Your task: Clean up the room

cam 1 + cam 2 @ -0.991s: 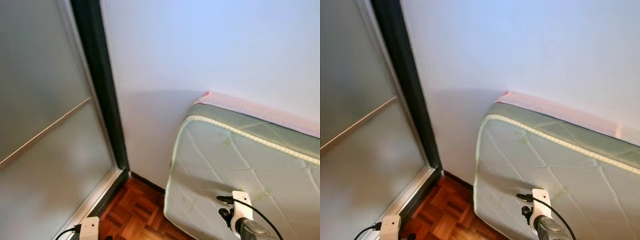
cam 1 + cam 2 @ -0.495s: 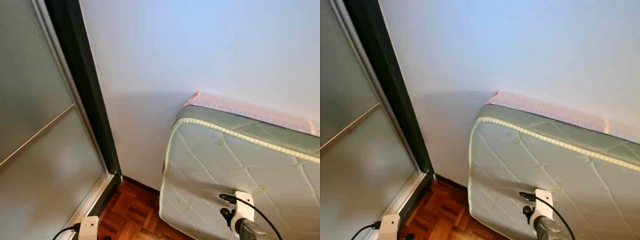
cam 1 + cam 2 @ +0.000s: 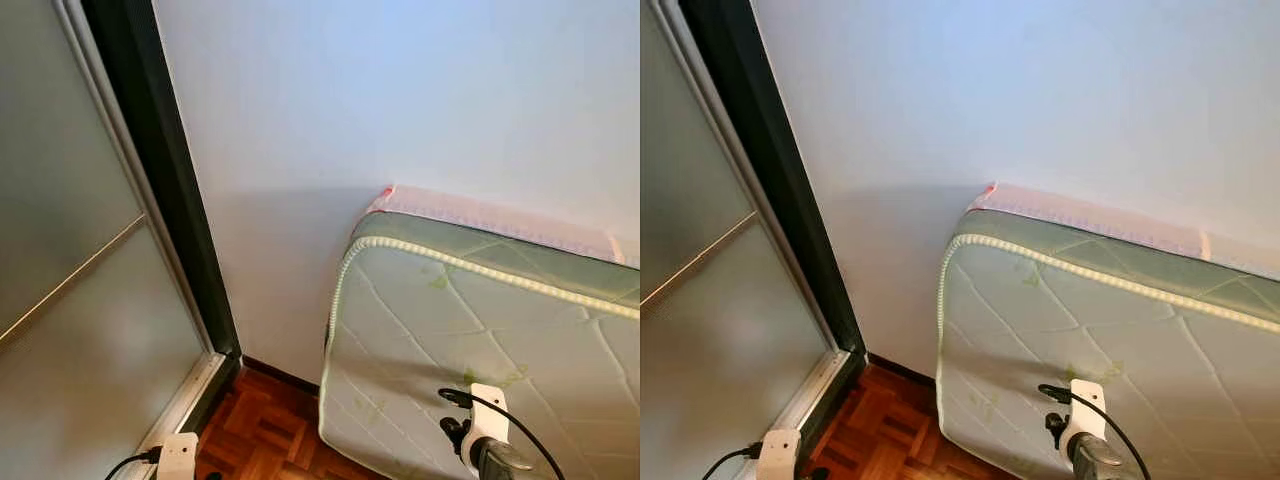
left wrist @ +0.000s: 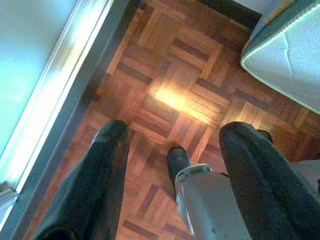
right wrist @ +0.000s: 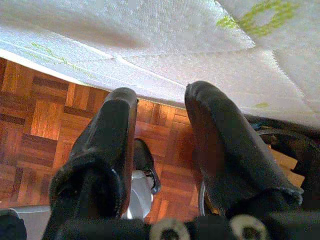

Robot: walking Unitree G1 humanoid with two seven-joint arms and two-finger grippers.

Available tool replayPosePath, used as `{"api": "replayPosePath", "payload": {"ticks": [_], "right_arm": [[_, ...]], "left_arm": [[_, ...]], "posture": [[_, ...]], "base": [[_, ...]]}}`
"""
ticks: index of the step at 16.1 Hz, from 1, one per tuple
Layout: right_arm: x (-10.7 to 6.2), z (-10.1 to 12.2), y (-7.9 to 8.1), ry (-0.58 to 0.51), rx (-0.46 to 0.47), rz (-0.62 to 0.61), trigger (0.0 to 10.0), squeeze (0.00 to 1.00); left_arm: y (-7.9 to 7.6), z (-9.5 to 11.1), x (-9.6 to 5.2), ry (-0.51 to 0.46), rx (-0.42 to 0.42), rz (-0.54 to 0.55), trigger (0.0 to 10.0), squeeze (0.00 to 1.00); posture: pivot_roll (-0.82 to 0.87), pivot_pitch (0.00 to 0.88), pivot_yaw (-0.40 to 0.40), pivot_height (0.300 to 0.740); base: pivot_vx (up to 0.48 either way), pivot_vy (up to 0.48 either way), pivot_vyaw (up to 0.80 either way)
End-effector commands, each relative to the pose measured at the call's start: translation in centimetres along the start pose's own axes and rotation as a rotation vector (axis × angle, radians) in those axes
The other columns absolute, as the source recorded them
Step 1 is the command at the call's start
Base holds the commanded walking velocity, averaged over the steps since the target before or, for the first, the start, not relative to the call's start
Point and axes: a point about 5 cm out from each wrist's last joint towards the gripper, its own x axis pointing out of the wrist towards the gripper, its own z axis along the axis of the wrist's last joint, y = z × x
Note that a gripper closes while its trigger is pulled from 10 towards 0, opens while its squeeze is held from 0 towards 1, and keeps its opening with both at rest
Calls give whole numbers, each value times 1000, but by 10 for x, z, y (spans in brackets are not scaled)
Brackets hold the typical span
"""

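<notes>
A white quilted mattress (image 3: 480,340) with green edging and a pink strip on top leans on its side against the white wall (image 3: 400,100). My left gripper (image 4: 172,135) hangs open over the parquet floor (image 4: 170,65), nothing between its fingers (image 4: 107,160). My right gripper (image 5: 161,100) is open too, hanging close beside the mattress (image 5: 150,40) with parquet below it. Both wrists show at the bottom of the head views, the right one (image 3: 485,425) in front of the mattress.
A frosted glass sliding door (image 3: 70,250) with a dark frame (image 3: 170,200) stands on my left, its metal track (image 4: 55,90) along the floor. A narrow strip of parquet (image 3: 270,430) lies between door and mattress. My own foot (image 4: 177,159) is below the left gripper.
The whole picture has shifted a little to the left, so the camera has turned right. Both arms hang as before and the mattress has not moved.
</notes>
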Motion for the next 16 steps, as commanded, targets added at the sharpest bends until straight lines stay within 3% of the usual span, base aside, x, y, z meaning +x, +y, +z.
{"api": "replayPosePath", "payload": {"ticks": [1, 16], "right_arm": [[0, 0, -2, 9, 2, -9, 10000, 0], [0, 0, -2, 14, -9, -4, 10000, 0]], "left_arm": [[-1, -8, -1, 38, -10, 1, 10000, 0], [-1, -6, -1, 32, 18, -8, 10000, 0]], "posture": [[1, 0, -26, 740], [2, 0, -27, 740]], "base": [[0, 386, -738], [0, 32, -737]]}}
